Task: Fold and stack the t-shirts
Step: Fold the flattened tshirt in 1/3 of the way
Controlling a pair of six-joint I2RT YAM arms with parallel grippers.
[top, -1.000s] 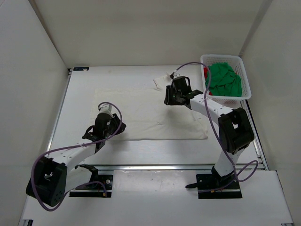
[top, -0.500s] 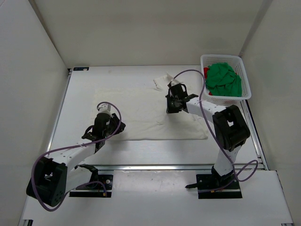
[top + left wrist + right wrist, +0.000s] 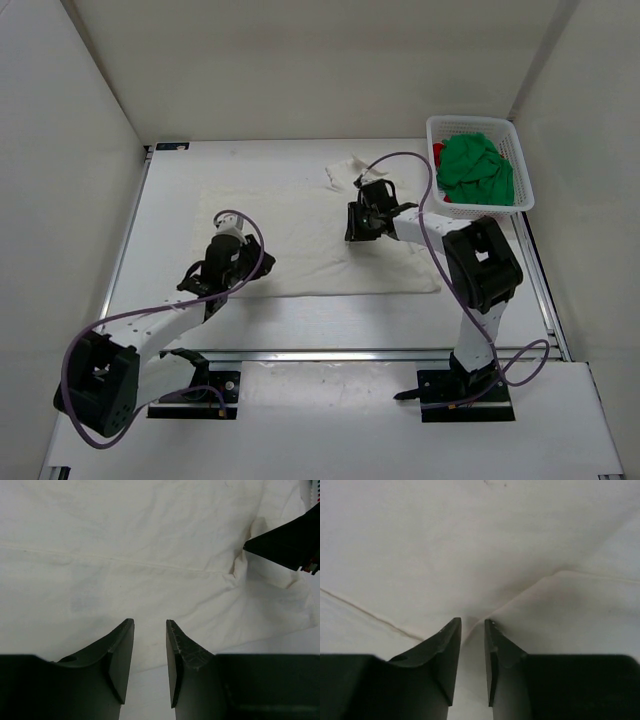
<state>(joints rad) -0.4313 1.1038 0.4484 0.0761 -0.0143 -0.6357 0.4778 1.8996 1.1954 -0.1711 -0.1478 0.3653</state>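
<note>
Right pincer (image 3: 360, 224), top view first: over the last second it's pulled back toward its own base and now sits low on the cream-white shirt (image 3: 300, 250), which is spread on the table. The left pincer (image 3: 228, 232) has crept forward over the shirt's near-left part. The green shirt (image 3: 476, 168) and a peek of the red shirt (image 3: 438, 152) are in the basket (image 3: 523, 170).

Left wrist view: jaws a little apart, nothing between them.

Right wrist view: narrow gap with a crease running into it. Can't tell if it's pinched.

My guess is both are lining up for the first fold.

The mesh basket (image 3: 470, 120) blocks the counter's (image 3: 170, 220) two o'clock corner; open counter runs at the cream-white t-shirt's (image 3: 300, 240) nine o'clock.
</note>
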